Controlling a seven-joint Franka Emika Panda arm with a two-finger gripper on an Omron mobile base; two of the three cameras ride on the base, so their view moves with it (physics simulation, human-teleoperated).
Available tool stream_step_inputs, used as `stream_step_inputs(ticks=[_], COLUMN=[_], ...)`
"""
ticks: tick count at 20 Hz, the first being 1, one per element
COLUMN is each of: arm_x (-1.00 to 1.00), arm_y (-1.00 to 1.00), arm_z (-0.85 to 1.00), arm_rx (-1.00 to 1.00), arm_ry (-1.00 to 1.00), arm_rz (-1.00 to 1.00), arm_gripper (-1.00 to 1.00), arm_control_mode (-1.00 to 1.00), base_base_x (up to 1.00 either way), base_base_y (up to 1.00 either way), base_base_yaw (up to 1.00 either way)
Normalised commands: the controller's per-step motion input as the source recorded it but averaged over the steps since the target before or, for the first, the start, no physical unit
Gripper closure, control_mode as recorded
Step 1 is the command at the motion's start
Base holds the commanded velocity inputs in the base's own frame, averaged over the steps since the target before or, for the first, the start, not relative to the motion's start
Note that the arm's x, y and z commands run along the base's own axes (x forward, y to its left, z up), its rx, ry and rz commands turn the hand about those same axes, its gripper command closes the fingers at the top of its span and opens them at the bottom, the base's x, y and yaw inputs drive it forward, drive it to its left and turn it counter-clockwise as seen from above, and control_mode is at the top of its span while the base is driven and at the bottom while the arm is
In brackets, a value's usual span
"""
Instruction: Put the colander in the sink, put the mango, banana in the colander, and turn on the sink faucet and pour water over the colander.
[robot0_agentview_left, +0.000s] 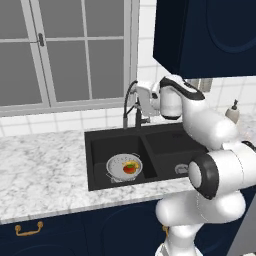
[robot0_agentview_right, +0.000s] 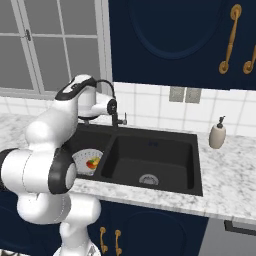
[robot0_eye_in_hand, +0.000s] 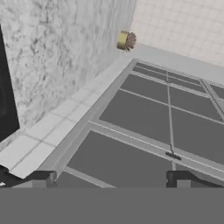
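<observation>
Colander (robot0_agentview_left: 124, 167) with mango (robot0_agentview_left: 129, 169) and banana (robot0_agentview_left: 131, 163) sits in the sink (robot0_agentview_left: 100, 145). Your gripper (robot0_eye_in_hand: 111, 178), fingers spread and empty, needs the faucet (robot0_agentview_left: 131, 102) handle; approach squarely.

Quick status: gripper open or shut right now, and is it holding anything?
Gripper: open and empty, fingertips spread wide, facing the window beside the sink faucet.
</observation>
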Motion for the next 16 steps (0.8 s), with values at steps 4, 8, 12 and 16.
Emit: stream_step_inputs(ticks=[4, 8, 12, 16], arm_x=[-0.77, -0.57, -0.51, -0.03], arm_y=[-0.52, -0.85, -0.97, -0.84], arm_z=[0.35, -0.07, -0.45, -0.89], arm_rx=[0.23, 0.27, 0.33, 0.46], arm_ry=[0.19, 0.33, 0.27, 0.52], arm_rz=[-0.03, -0.25, -0.27, -0.15], arm_gripper=[-1.00, -1.00, -1.00, -1.00], arm_control_mode=[-1.00, -1.00, -1.00, -1.00], base_base_x=[0.00, 0.00, 0.00, 0.00], base_base_y=[0.00, 0.00, 0.00, 0.00], base_base_yaw=[0.00, 0.00, 0.00, 0.00])
